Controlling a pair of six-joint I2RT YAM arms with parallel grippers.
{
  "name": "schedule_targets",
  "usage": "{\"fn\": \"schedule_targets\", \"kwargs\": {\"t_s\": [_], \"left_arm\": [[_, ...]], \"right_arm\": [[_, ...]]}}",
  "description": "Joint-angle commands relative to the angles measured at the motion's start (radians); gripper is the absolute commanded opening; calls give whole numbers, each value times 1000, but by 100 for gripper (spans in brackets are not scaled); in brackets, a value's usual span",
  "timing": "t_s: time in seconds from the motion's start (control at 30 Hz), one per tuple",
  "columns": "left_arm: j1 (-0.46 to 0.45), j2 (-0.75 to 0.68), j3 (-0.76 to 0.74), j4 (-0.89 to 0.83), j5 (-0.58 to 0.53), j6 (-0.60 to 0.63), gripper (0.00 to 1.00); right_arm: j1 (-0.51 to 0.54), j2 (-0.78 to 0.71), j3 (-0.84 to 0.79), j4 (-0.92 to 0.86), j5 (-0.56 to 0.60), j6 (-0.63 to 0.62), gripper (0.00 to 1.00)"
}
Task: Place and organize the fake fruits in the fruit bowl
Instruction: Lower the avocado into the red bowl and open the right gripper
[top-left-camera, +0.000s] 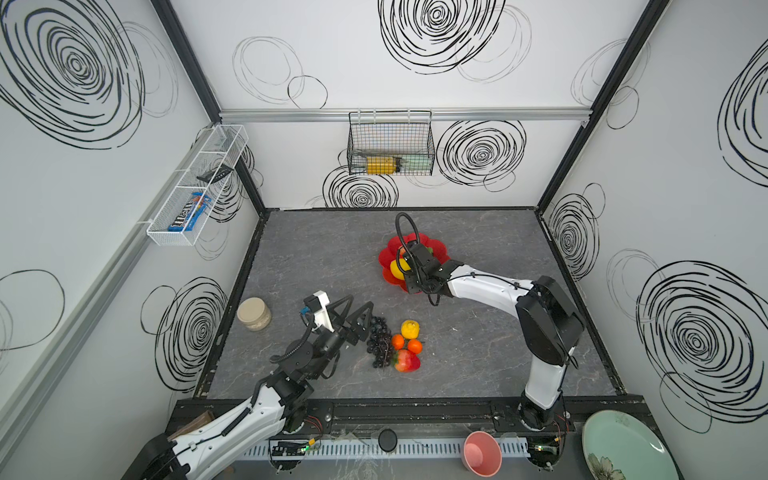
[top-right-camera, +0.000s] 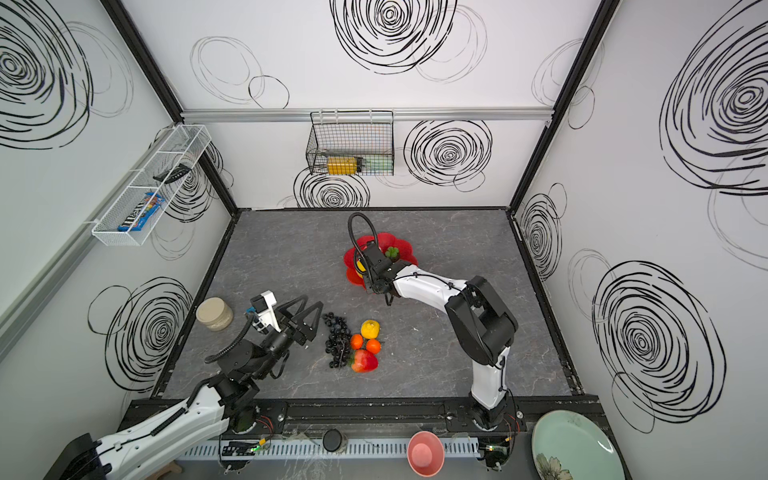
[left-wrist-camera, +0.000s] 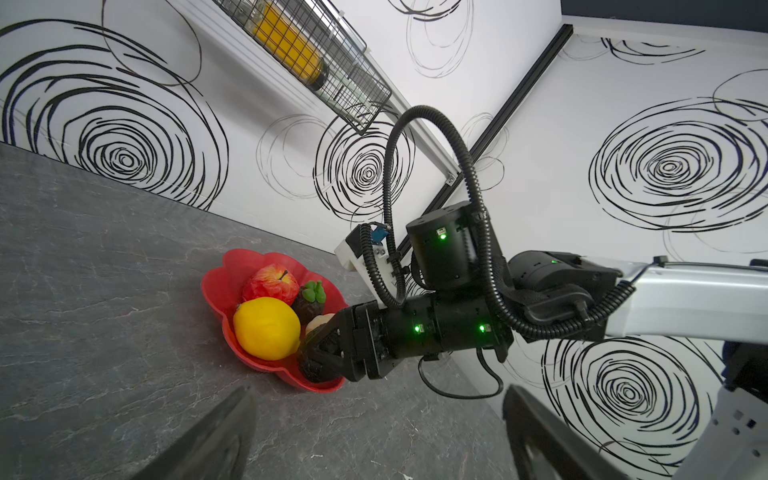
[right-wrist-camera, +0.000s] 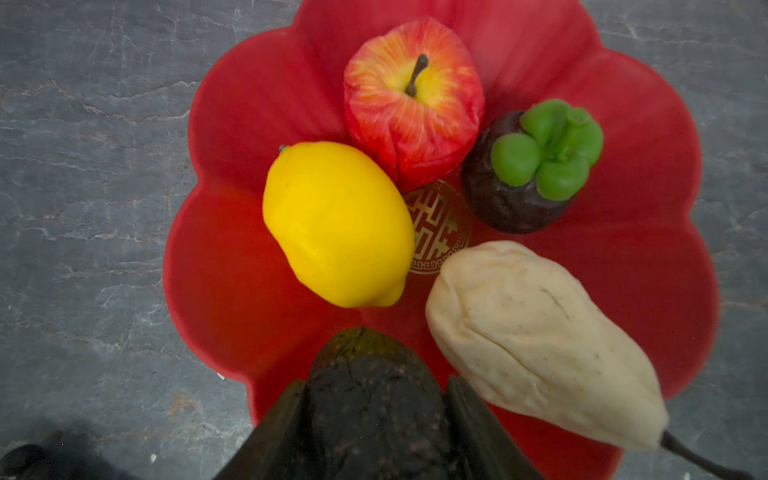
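Fake fruits (top-left-camera: 390, 345) were split between table (top-left-camera: 478, 353) and bowl. Nearest, a grape bunch (top-left-camera: 380, 343), mango (top-left-camera: 407, 360), two oranges (top-left-camera: 414, 346) and a lemon (top-left-camera: 410, 328) were left on the table. The left gripper (top-left-camera: 360, 307) was held wide apart just beside the grapes. Farther back, the fruit bowl (right-wrist-camera: 232, 124) was loaded with apple (right-wrist-camera: 411, 104), second lemon (right-wrist-camera: 336, 224), mangosteen (right-wrist-camera: 528, 178) and cream wrinkled fruit (right-wrist-camera: 528, 328). The avocado (right-wrist-camera: 365, 361) was clamped by the right gripper (right-wrist-camera: 375, 386) at the bowl's edge.

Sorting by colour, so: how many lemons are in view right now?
2. One lemon lies in the red bowl, next to the apple. The other lemon sits on the table, beside an orange. I see none hidden.
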Motion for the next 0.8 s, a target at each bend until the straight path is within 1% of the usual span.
{"fn": "schedule_targets", "kwargs": {"t_s": [0.0, 0.2, 0.47, 0.77], "left_arm": [[10, -1, -121, 69, 14, -12, 96], [13, -5, -122, 69, 15, -13, 96], [14, -6, -124, 71, 17, -14, 96], [16, -19, -129, 66, 16, -16, 96]], "right_arm": [[8, 25, 35, -31, 43, -11, 55], [12, 59, 61, -47, 72, -18, 55], [13, 85, 93, -41, 64, -23, 58], [13, 135, 159, -69, 56, -26, 59]]}}
